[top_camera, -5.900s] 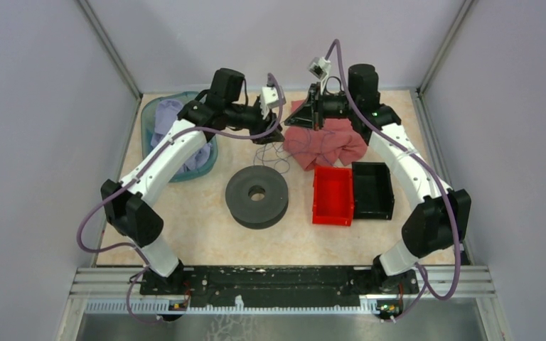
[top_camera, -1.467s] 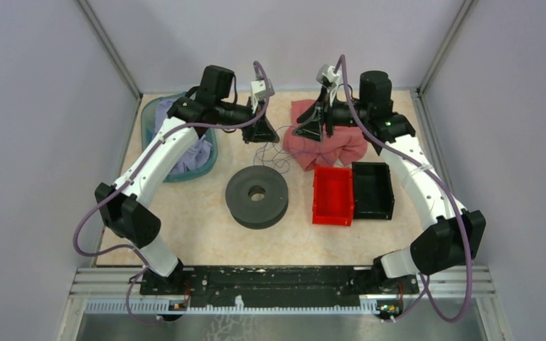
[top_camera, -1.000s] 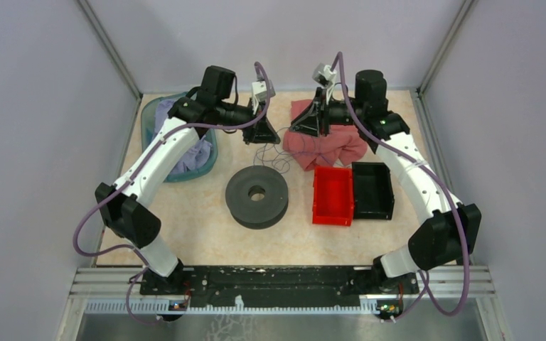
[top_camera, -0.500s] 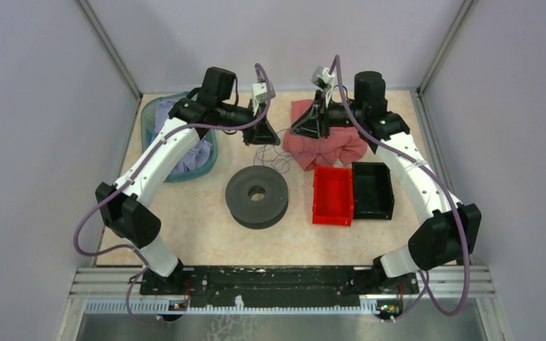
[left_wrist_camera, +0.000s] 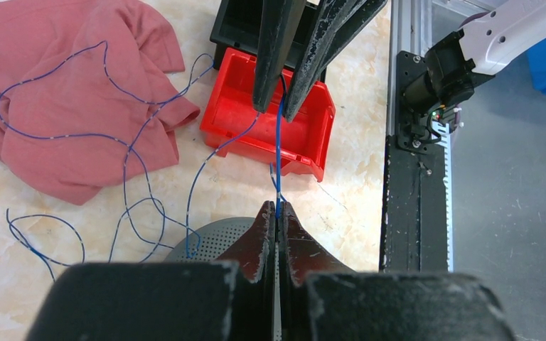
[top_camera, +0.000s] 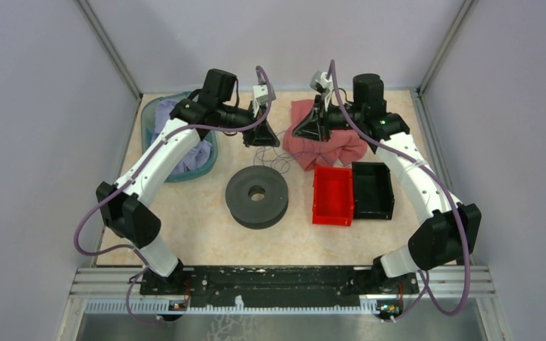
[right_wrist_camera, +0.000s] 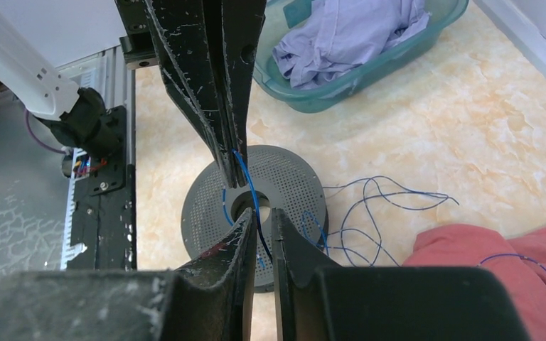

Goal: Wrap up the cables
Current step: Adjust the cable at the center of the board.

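My left gripper (left_wrist_camera: 277, 207): clenched on the thin blue cable (left_wrist_camera: 279, 149).
My right gripper (right_wrist_camera: 261, 214): slightly apart, the cable passes between its jaws.

white arms (top_camera: 158, 160), black joints (top_camera: 129, 217), purple wiring (top_camera: 79, 236)

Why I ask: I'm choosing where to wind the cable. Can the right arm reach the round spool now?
Probably yes: the spool lies uncovered near the right gripper, only loose cable between, though its jaws straddle that cable.
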`<state>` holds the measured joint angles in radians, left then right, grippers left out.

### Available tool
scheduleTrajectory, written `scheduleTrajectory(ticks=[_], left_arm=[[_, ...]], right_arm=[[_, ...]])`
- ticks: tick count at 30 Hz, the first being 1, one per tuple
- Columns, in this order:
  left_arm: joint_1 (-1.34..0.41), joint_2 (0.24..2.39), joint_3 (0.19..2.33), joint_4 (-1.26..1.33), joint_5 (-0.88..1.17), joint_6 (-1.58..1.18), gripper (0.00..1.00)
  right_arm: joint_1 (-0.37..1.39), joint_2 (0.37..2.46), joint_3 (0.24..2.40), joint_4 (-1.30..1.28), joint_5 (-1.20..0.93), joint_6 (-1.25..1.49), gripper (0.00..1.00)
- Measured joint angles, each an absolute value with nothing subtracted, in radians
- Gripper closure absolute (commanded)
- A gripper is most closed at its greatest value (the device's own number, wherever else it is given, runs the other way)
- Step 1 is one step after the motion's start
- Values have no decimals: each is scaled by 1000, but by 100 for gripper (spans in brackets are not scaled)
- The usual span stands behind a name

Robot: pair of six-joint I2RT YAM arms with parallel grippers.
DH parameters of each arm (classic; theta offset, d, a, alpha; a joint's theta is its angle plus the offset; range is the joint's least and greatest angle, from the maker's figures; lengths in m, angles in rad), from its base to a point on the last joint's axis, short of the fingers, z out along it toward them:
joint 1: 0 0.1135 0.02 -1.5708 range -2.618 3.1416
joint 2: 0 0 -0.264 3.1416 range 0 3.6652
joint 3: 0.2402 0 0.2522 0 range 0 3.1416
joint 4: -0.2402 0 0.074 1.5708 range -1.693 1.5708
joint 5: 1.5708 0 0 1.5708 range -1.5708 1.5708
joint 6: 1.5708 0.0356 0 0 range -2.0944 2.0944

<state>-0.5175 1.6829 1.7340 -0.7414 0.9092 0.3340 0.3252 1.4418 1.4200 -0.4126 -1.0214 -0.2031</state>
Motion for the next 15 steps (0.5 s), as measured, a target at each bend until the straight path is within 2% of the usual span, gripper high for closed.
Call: scheduleTrajectory(ticks=[9, 12, 15], left_arm=[[-517, 1683, 1734, -741, 912, 334, 100], [-517, 1683, 1734, -741, 916, 334, 100], [-517, 1683, 1734, -741, 918, 334, 100]], right_arm=[[325, 1442, 1414, -413, -1023, -210, 86], [325, 1442, 1413, -411, -1024, -210, 91], [325, 1442, 1406, -410, -1027, -208, 100]])
